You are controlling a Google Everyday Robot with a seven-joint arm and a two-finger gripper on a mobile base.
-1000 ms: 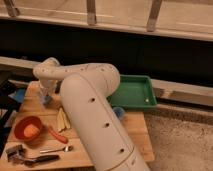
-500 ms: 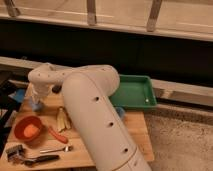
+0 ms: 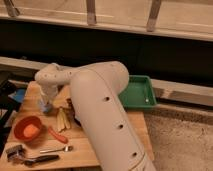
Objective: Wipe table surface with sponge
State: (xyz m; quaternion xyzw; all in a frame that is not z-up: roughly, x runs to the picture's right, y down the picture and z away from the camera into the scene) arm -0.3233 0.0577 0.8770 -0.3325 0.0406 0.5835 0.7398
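Note:
The light-brown wooden table surface fills the lower left. My white arm rises from the bottom centre, bends at the middle and reaches left. My gripper hangs down at the arm's end over the left part of the table. A small grey-blue block, the sponge, shows right at the gripper's lower end, above the tabletop. The gripper holds it.
A red bowl with something orange inside, yellow strips, a red stick-shaped thing, a spoon and a black-handled tool lie front left. A bright blue flat object lies at the left edge. A green tray stands right.
The arm's forearm and gripper have shifted a little above the table's left part. The arm now hides a small blue thing near the tray.

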